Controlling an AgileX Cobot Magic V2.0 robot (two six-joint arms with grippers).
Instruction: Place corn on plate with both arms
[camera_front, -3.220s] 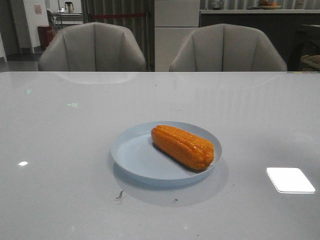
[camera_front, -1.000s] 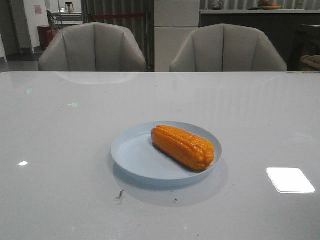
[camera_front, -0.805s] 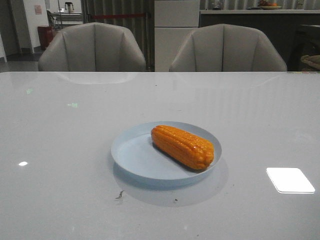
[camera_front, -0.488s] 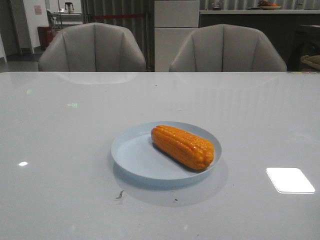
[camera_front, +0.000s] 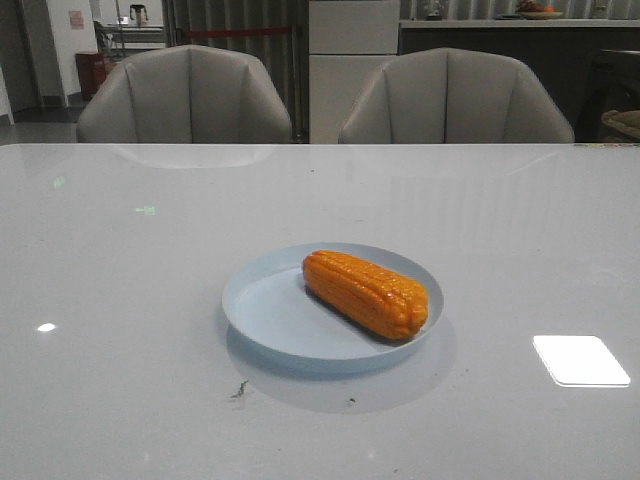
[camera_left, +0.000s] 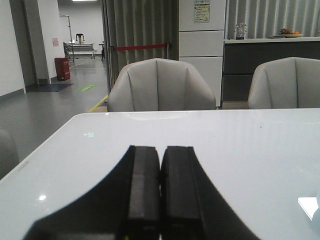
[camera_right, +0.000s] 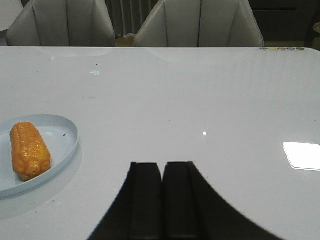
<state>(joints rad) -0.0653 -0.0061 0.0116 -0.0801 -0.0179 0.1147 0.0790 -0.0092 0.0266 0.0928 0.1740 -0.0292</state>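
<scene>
The orange-yellow corn lies on its side in the right half of the pale blue plate, at the middle of the table in the front view. The right wrist view also catches the corn and the plate, well off to the side of my right gripper, which is shut with nothing in it. My left gripper is shut too, empty, over bare table. Neither arm appears in the front view.
Two grey chairs stand behind the table's far edge. A bright light reflection lies on the glossy white tabletop to the right of the plate.
</scene>
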